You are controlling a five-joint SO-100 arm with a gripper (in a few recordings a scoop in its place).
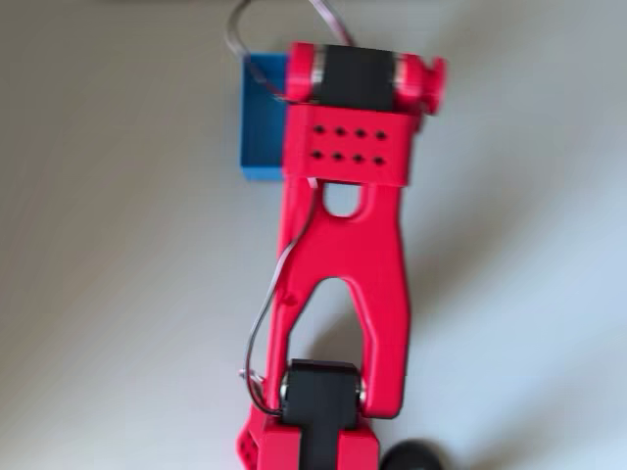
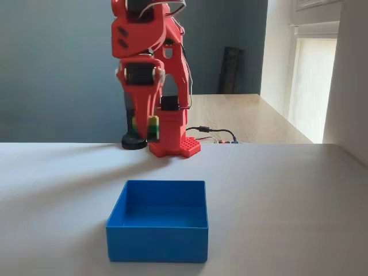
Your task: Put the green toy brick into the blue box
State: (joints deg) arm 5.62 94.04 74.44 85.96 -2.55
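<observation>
A: Red plastic arm [image 2: 150,63], where?
B: Far side of the pale counter [image 2: 276,207], raised, wrist pointing down. Its jaws [image 2: 145,127] clamp the small lime-green studded toy brick [image 2: 152,127], well above the surface.
A: Box?
B: Square open-topped bright blue plastic box [image 2: 157,238] at the near edge, well apart from the brick.

Top-down overhead; low frontal view facing arm [image 2: 152,69].

Pale table [image 2: 299,218] bearing blue box [image 2: 158,227], red arm base [image 2: 175,146].
</observation>
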